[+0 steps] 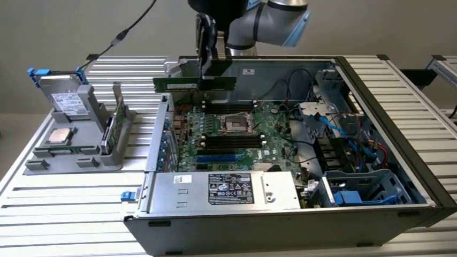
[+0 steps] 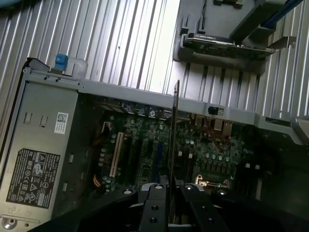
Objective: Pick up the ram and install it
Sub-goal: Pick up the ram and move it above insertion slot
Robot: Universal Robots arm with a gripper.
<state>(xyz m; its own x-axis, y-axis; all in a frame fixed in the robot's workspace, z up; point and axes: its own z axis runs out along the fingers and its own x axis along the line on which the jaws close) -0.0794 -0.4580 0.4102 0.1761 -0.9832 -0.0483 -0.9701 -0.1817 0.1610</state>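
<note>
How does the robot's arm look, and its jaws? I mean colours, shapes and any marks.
The arm has a rounded silver-grey joint with a pale blue cap, and a black part beside it. The jaws are black, flat and narrow. The wrist view shows small round screw holes in them. I see no lettering on them.

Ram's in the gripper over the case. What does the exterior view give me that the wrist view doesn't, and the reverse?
Exterior view: the ram flat-on, green face and pale label, level above the motherboard; the arm; the silver processor on the holder tray. Wrist view: the ram edge-on, a thin line held in the gripper. Both: the ram clamped, the motherboard, the holder tray, the labelled power supply.
</note>
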